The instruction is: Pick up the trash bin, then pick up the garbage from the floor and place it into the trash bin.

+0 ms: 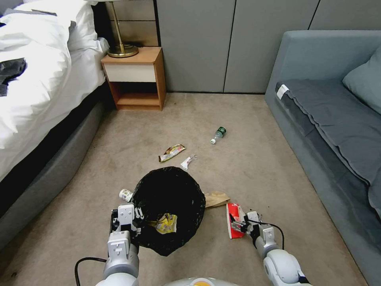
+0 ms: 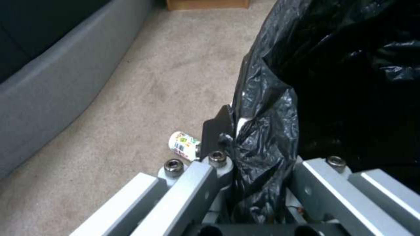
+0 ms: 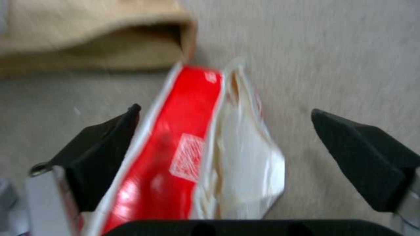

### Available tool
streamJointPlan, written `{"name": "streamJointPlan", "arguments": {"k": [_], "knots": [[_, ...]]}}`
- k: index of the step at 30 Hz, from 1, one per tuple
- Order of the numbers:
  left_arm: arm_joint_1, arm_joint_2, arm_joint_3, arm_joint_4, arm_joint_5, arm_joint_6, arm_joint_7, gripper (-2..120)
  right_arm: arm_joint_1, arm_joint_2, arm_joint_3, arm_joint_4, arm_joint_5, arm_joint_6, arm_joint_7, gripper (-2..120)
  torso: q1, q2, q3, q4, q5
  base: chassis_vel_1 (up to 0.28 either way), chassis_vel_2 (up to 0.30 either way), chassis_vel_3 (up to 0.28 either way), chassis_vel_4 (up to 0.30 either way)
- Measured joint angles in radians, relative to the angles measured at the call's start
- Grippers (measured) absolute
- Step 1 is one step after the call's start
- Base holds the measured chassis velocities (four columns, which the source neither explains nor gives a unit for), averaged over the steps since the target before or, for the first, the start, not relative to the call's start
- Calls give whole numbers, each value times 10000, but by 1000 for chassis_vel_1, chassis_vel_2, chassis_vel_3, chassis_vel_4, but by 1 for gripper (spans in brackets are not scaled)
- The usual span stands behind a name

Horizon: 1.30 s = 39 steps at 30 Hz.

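Trash bin [image 1: 168, 206]: round, crinkled black liner, a yellow wrapper [image 1: 166, 223] inside — left tool [image 1: 137, 223] clenched on its rim.
Carton [image 3: 183, 154]: red-white, flattened, on the floor between the right tool [image 3: 223, 157]'s spread black pads, ungripped.
Floor [image 1: 254, 159]: beige carpet — brown paper bag [image 1: 216, 198], small bottle [image 1: 218, 135], wrappers scattered.
Room: bed, wooden nightstand, grey sofa.

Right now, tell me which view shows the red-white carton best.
The right wrist view: the red-white carton lies between the open right gripper fingers. The head view shows it small beside the trash bin.
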Motion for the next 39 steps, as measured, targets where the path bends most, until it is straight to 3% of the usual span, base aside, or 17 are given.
{"name": "streamJointPlan", "arguments": {"k": [6,8,9,10,25,39], "knots": [[15,10,-13,3,6,15,-1,3,250,80,5,-1033,-85,535,-36,76,0,0,0,0,-3,0,0,0,0],[15,9,-13,3,6,19,-2,3,228,81,11,-1034,-85,585,-36,70,0,0,0,0,-1,0,0,0,0],[16,-9,32,3,50,21,-5,3,116,63,31,-836,-86,616,-30,55,-1,0,0,-1,-2,0,0,0,0],[19,-16,52,3,70,21,-5,3,74,61,30,-738,-88,614,-28,51,0,0,0,-1,-3,0,0,0,0],[161,10,62,-97,129,-46,-7,3,-36,102,35,-399,-269,656,137,0,-1,0,0,0,-1,0,0,0,0],[159,10,87,-112,174,-58,-7,3,-64,79,70,-253,-280,763,308,0,-1,0,0,0,-1,0,0,0,0]]}}
